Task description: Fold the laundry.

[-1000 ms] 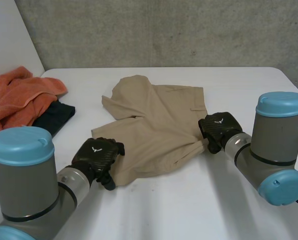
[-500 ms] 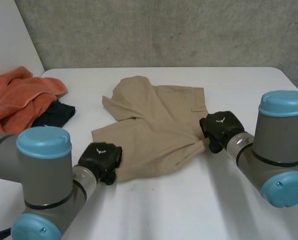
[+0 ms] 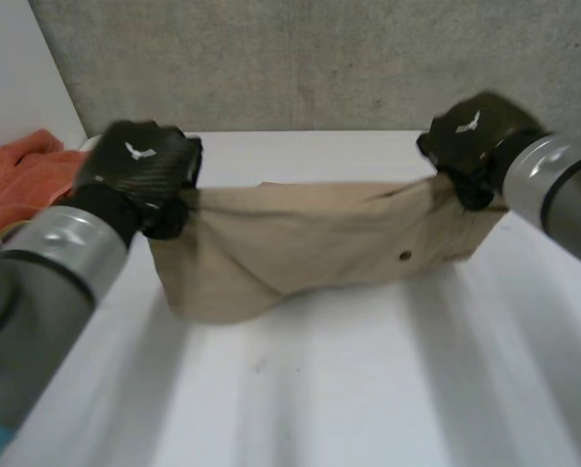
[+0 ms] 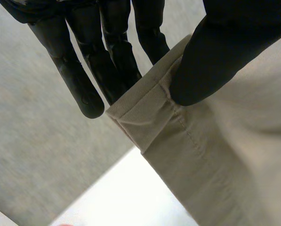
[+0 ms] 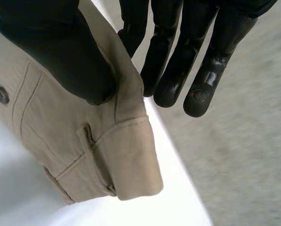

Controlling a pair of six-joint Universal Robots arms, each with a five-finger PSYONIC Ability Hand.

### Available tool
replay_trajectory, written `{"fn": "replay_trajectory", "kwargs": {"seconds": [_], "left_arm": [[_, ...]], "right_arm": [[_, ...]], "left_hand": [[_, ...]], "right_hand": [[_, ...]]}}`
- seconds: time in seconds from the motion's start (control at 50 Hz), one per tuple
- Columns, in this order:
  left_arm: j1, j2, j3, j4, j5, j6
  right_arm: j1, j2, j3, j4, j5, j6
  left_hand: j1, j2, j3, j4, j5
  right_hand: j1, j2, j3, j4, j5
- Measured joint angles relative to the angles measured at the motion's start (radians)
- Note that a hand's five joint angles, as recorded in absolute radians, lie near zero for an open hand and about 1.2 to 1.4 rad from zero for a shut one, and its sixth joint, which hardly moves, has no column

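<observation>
**A:** Fingers (image 4: 86, 70) of the left hand (image 3: 139, 167), how do they stand?

**B:** Nearly straight, behind a hemmed corner of the tan shorts (image 3: 300, 243). The thumb (image 4: 211, 56) presses on the front of that corner, so the cloth is pinched between them.

**A:** And the right hand (image 3: 473, 136)?

**B:** Much the same grip. Its thumb bears down on the end of the waistband and its fingers run straight behind it, with the cloth nipped between. A belt loop (image 5: 87, 135) sits just below the thumb, and a dark button (image 5: 1, 94) lies on the pocket beside it.

**A:** Where are the shorts, then?

**B:** Strung between the two hands above the white table (image 3: 368, 389). The top edge is pulled taut from one hand to the other, and the rest hangs down doubled over. The lowest fold is toward the left hand's side. I cannot tell whether it touches the table.

**A:** Any mark or writing to read?

**B:** Each hand carries a small white winged emblem (image 3: 137, 151) on its back. It is a shape, not letters.

**A:** What else is on the table?

**B:** An orange cloth (image 3: 22, 180) is bunched at the far left edge, behind the left hand and apart from the shorts. A grey concrete wall (image 3: 319, 58) stands beyond the table.
</observation>
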Motion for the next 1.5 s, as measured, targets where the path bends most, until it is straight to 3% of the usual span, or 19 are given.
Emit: {"fn": "replay_trajectory", "kwargs": {"seconds": [0.12,0.28,0.56,0.66,0.76,0.92,1.04,1.2,1.38,1.5], "left_arm": [[0.010,-0.243,0.134,0.002,-0.003,0.028],[0.031,-0.496,0.392,0.061,-0.002,0.064],[0.020,-0.599,0.451,0.205,0.040,0.098],[0.015,-0.528,0.356,0.205,0.043,0.110],[-0.001,-0.342,0.190,0.146,0.045,0.117],[-0.049,-0.047,-0.061,-0.129,0.048,0.125],[-0.108,0.087,-0.163,-0.331,0.051,0.134],[-0.165,0.167,-0.213,-0.453,0.053,0.130],[-0.180,0.164,-0.195,-0.490,0.059,0.130],[-0.133,0.060,-0.137,-0.306,0.058,0.136]], "right_arm": [[0.008,0.153,-0.058,0.012,0.014,-0.031],[0.011,0.353,-0.168,-0.093,0.084,0.002],[0.005,0.418,-0.164,-0.191,0.139,0.022],[-0.001,0.353,-0.049,-0.187,0.128,0.025],[-0.002,0.213,0.089,-0.144,0.100,0.007],[-0.030,0.001,0.309,0.067,0.005,-0.064],[-0.068,-0.135,0.417,0.156,-0.058,-0.113],[-0.095,-0.288,0.504,0.255,-0.093,-0.196],[-0.126,-0.351,0.503,0.304,-0.157,-0.213],[-0.194,-0.277,0.488,0.219,-0.182,-0.211]], "left_hand": [[0.000,0.001,0.000,0.000,0.000],[0.000,0.002,0.000,0.003,0.000],[0.000,0.002,0.000,0.004,0.000],[0.000,0.002,0.000,0.004,0.000],[0.000,0.002,0.000,0.004,0.000],[0.000,0.003,0.004,0.004,0.000],[0.000,0.003,0.004,0.004,0.000],[0.000,0.003,0.004,0.004,0.000],[0.000,0.003,0.004,0.004,0.000],[0.000,0.003,0.004,0.004,0.000]], "right_hand": [[0.000,0.000,0.000,0.000,0.000],[0.000,0.000,0.000,0.000,0.000],[0.000,0.000,0.000,0.000,0.000],[0.000,0.000,0.000,0.000,0.000],[0.000,0.000,0.005,0.000,0.000],[0.000,0.000,0.005,0.000,0.000],[0.000,0.000,0.005,0.000,0.000],[0.000,0.000,0.005,0.000,0.000],[0.000,0.000,0.005,0.000,0.000],[0.000,0.000,0.005,0.000,0.000]]}}
